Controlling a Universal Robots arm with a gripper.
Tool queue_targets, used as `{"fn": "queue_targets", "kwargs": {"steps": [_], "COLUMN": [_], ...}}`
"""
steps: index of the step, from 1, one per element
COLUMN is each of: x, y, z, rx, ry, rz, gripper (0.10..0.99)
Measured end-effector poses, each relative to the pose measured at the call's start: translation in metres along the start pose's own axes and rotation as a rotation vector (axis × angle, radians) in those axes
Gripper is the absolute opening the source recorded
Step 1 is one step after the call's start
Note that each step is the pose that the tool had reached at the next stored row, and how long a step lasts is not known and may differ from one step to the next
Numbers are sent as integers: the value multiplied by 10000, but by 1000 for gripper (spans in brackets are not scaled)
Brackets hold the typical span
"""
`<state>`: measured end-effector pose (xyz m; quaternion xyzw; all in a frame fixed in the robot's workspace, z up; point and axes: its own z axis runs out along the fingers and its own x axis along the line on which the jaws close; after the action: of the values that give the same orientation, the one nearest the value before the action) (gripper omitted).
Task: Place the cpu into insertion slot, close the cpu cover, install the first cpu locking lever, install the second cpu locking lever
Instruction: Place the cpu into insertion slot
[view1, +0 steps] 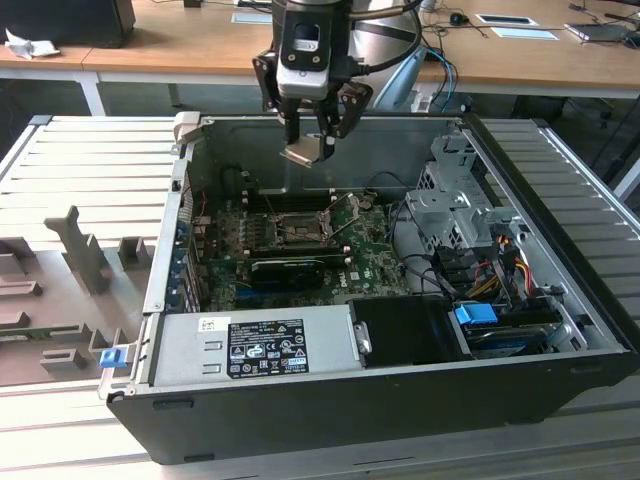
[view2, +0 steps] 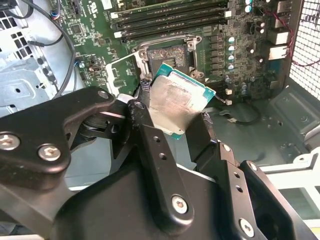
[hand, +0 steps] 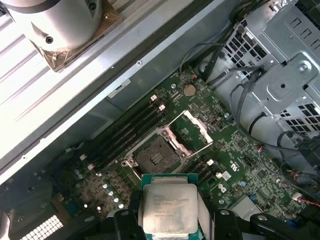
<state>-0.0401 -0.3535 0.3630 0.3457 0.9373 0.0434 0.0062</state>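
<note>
Fingers (view2: 147, 135) pressed in on the cpu (view2: 175, 102), pinching it by two opposite edges. The metal lid faces both wrist cameras. In the exterior view the chip hangs slightly tilted.

The cpu is in the air over the open case (view1: 330, 405), above the green board (hand: 235, 155) and well apart from it. The insertion slot (hand: 156, 157) is bare, its dark centre showing. The cpu cover (hand: 194, 131) is swung up just beside the slot. The case sits on a slatted worktop (view1: 90, 160).

Handling, as I judge it:
- The chip is light, thin and stiff.
- The smooth lid is likely slippery, so the narrow edges of the green rim are the place to hold it (not the flat faces).
- The underside contacts and the slot's pins are probably fragile, and a tilted or forced seating could bend them.
</note>
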Motion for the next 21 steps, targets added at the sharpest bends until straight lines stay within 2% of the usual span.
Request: {"fn": "queue_targets", "kwargs": {"steps": [6,8,11,21], "x": [0,0,0,-1], "y": [-2,-3,-4,-8], "z": [29,46,62,108], "rx": [-15,-22,-32,-54], "ry": [-85,-138,-181,-285], "rz": [937,1536,2043,3259], "gripper": [529,529,529,529]}}
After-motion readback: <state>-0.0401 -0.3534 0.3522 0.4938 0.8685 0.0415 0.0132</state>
